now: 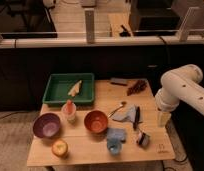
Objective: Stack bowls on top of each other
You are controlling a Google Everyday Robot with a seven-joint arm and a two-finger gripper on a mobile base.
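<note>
Purple bowl (46, 125) and orange bowl (95, 121) sit mouth-up, apart, on wooden counter (87, 151); released hand (164, 118) hangs by its right edge.

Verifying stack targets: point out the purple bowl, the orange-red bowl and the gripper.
purple bowl (46, 125), camera view, pale inside.
orange-red bowl (96, 121), camera view, inner bottom.
gripper (163, 120), camera view, lower tip, at the right edge of the table (85, 151).

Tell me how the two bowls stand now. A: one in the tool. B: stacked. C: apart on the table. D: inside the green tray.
C: the purple bowl and the orange-red bowl sit apart on the table, unstacked; the tool hangs by the table's right edge, holding nothing.
</note>
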